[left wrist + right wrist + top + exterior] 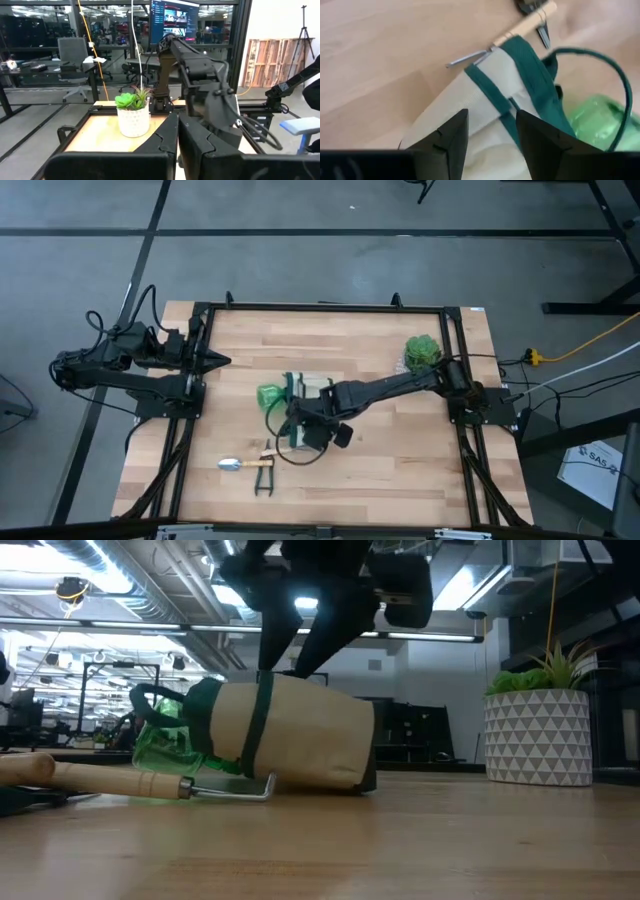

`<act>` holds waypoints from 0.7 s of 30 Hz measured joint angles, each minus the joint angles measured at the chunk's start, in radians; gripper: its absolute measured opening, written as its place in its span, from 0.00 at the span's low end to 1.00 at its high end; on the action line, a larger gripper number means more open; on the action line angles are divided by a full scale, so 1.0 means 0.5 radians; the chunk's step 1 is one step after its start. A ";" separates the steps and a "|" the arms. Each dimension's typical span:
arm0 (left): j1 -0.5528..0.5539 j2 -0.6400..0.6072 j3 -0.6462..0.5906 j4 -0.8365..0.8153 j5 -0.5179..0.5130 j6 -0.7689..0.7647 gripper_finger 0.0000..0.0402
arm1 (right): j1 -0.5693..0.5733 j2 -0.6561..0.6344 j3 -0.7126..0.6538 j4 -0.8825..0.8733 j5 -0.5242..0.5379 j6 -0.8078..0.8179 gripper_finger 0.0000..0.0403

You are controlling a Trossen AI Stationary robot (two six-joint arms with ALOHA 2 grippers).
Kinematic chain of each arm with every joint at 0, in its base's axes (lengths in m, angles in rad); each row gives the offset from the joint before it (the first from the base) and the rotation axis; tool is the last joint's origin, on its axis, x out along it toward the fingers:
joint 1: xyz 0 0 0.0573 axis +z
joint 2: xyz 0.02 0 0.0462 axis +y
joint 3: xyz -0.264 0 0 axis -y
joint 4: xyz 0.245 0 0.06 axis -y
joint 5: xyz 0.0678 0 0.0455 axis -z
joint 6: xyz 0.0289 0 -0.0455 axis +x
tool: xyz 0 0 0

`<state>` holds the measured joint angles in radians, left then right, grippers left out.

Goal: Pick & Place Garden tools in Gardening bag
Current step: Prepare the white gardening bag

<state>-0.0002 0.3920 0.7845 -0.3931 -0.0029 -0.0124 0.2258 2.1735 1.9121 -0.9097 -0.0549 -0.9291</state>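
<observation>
From above, the bag (305, 412) lies on its side near the middle of the table (400, 470), mostly covered by the right gripper (305, 425), with the spray bottle (270, 395) touching its left end; the low and right wrist views show that the bottle (165, 745) sits at the bag's (290, 735) open mouth beside a dark loop handle. The right wrist view alone shows the right gripper (492, 137) with its fingers apart, holding nothing, just over the bag's (470, 110) beige cloth and green trim. The rake (517, 32) lies touching the bag there; in the low view its wooden handle (100, 780) runs toward the left edge. The trowel (245, 464) and shears (265, 480) lie near the front edge, small and hard to make out. The left gripper (215, 362) waits at the left edge, fingers together. The plant (422, 352) stands near the right rear corner. Behind the pale wood table are desks, chairs and a lit screen (170, 17).
</observation>
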 joint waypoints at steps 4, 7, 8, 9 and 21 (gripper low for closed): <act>0.000 0.000 0.000 0.000 0.000 0.000 0.01 | 0.014 0.000 0.000 0.039 -0.003 -0.043 0.42; 0.000 0.000 0.000 0.000 0.000 0.000 0.02 | 0.008 0.001 0.000 0.015 -0.002 -0.030 0.42; 0.000 0.000 0.000 0.000 0.000 0.000 0.02 | 0.001 0.001 -0.001 -0.006 -0.003 -0.013 0.42; 0.000 0.001 0.000 0.000 0.000 0.000 0.01 | -0.008 0.007 -0.005 -0.014 -0.014 0.004 0.42; 0.000 0.001 0.000 0.000 0.000 0.000 0.02 | -0.054 0.035 0.123 -0.217 -0.150 0.311 0.41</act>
<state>-0.0002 0.3923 0.7845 -0.3931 -0.0029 -0.0125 0.1989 2.1908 1.9738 -1.0184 -0.1300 -0.7738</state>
